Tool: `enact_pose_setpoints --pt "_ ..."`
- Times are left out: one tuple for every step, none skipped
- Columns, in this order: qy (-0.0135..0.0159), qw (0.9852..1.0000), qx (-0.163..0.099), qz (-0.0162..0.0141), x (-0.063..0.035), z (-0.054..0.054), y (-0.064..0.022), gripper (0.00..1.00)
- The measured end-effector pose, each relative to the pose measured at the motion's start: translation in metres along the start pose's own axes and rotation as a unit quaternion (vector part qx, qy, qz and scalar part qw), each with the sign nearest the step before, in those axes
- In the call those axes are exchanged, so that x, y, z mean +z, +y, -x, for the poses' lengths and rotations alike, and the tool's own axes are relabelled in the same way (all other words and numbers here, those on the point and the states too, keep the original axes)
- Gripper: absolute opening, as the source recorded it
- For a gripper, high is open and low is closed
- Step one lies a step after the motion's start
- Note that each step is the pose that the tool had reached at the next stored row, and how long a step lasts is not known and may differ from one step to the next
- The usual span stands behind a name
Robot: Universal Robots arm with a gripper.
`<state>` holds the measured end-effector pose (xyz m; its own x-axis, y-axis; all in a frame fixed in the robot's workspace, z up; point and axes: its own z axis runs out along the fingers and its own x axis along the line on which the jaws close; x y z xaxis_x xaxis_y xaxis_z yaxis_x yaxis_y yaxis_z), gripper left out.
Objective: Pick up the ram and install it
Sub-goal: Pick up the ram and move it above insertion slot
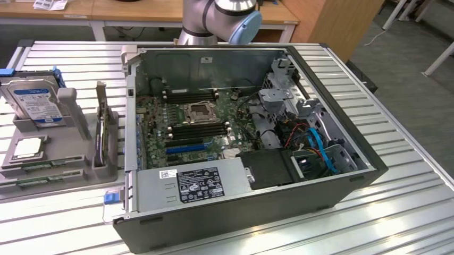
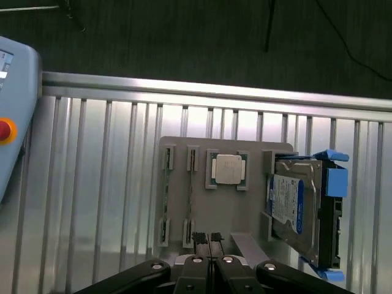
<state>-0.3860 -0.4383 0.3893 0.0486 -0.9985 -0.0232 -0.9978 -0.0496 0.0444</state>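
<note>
Slatted metal worktop (image 1: 397, 212), with a grey parts tray (image 1: 71, 189) as the landmark.

- Gripper (image 2: 207, 237): jaws closed tip to tip, nothing between them. It hangs clear above the tray (image 2: 245, 208), over the rim at one end of the ram holders.
- Ram (image 1: 42, 162): lies seated in its holder on the tray, a thin green strip, untouched. A second stick (image 1: 41, 180) lies parallel in the next holder, closer to the tray's outer edge.
- In the wrist view the ram (image 2: 190, 196) shows edge-on as a thin line between its end clips. Of the tray's holders, this one lies nearest the gripper tips.
- CPU (image 2: 228, 169): square and silver, in its pocket on the tray just beside the ram holders. It also shows in the exterior view (image 1: 27, 149).
- Hard drive (image 1: 35, 103): blue label, propped tilted at the tray's far end from the ram. Its blue caddy shows in the wrist view (image 2: 288, 205).
- An upright card (image 1: 103, 133) stands on edge along the tray side facing the PC case.
- PC case (image 1: 234, 218): just beside the tray, to the exterior view's right of it, side panel off and motherboard (image 1: 199, 122) exposed.
- Arm (image 1: 212, 16): rises beyond the case, away from the tray.
- Teach pendant (image 2: 15, 110): red button, well apart from the tray.
</note>
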Motion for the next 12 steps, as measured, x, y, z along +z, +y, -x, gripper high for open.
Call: enact_pose_setpoints --pt "0.0000 1.0000 0.000 0.0000 0.0000 0.0000 0.0000 0.10" --pt "0.0000 1.0000 0.000 -0.0001 0.0001 0.0000 0.0000 0.10" --pt "0.0000 1.0000 0.000 0.0000 0.0000 0.0000 0.0000 0.10" --pt "0.0000 1.0000 0.000 0.0000 0.0000 0.0000 0.0000 0.10" --pt "0.0000 1.0000 0.000 0.0000 0.0000 0.0000 0.0000 0.10" --pt "0.0000 1.0000 -0.001 0.0000 0.0000 0.0000 0.0000 0.10" --pt "0.0002 1.0000 -0.004 0.0001 0.0001 0.0000 0.0000 0.10" --pt "0.0003 1.0000 -0.007 0.0001 0.0001 0.0000 0.0000 0.10" --pt "0.0004 1.0000 -0.010 0.0002 0.0001 0.0000 0.0000 0.10" --pt "0.0005 0.9999 -0.011 0.0002 0.0001 0.0000 0.0000 0.10" --pt "0.0005 0.9999 -0.011 0.0002 0.0001 0.0000 0.0000 0.10" --pt "0.0005 0.9999 -0.011 0.0002 0.0001 0.0000 0.0000 0.10"
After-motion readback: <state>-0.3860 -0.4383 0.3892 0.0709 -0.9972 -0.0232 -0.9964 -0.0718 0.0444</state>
